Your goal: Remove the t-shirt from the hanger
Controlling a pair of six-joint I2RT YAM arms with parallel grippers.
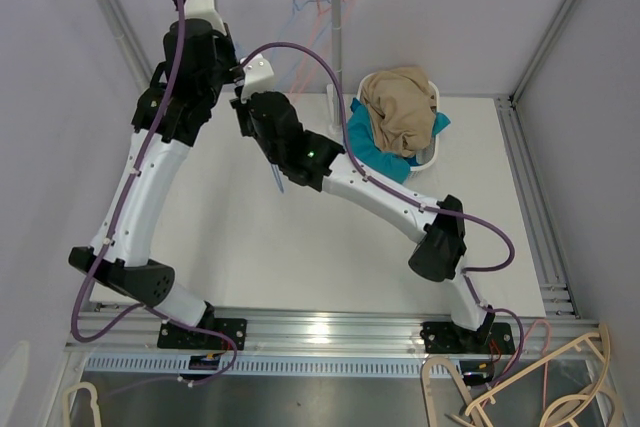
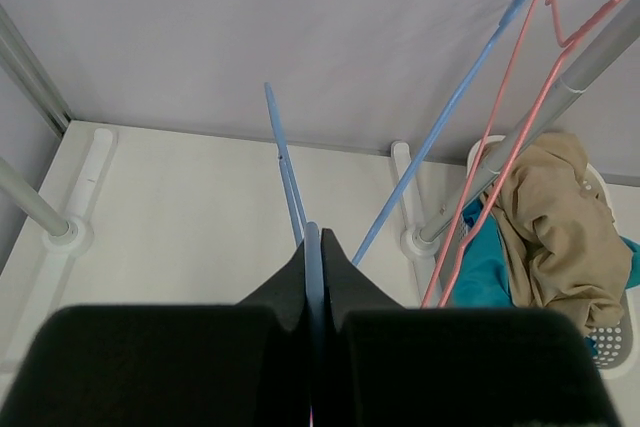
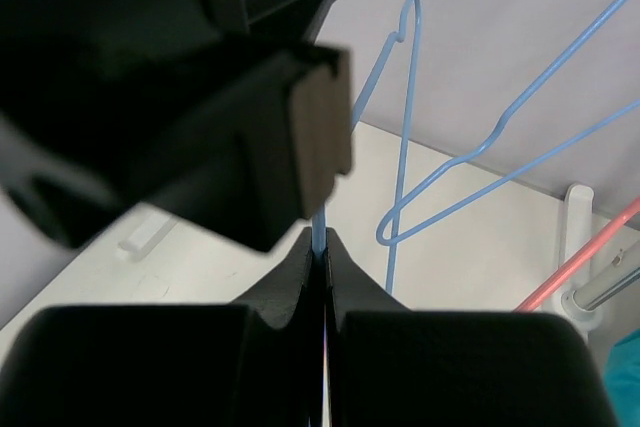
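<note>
Two claws grip one blue hanger [image 2: 284, 167]: my left claw [image 2: 313, 237] and right claw [image 3: 318, 239] both clamped tight on its wire, left of the basket [image 1: 437, 102].

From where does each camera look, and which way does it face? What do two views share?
Top camera: above and behind the bases, looking down at the table; the left arm and right arm show.
Left wrist: looks along the left gripper, shut on a blue hanger, toward the back wall.
Right wrist: looks along the right gripper, shut on a blue hanger too; the left gripper's pad looms above.
Shared: top and left wrist views both show the basket of clothes.
</note>
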